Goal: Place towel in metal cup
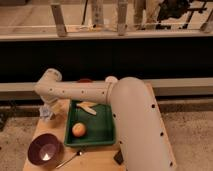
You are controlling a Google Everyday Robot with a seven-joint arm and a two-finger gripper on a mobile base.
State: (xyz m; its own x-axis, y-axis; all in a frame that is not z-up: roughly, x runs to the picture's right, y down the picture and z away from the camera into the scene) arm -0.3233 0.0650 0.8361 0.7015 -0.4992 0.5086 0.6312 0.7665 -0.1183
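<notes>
My white arm [130, 115] reaches from the lower right across the table to the left, bends at an elbow [50, 82] and points down. The gripper [47, 111] is at the table's left edge, left of the green tray [102, 136]. A small pale grey-blue shape [46, 116] sits right at the gripper. I cannot tell whether it is the metal cup, the towel or both. The arm hides much of that spot.
The green tray holds an orange fruit [78, 129] and a pale long piece [88, 107]. A purple bowl [45, 150] and a spoon [70, 159] lie at the front left. A dark small object [118, 157] is by the arm. A dark low wall runs behind the table.
</notes>
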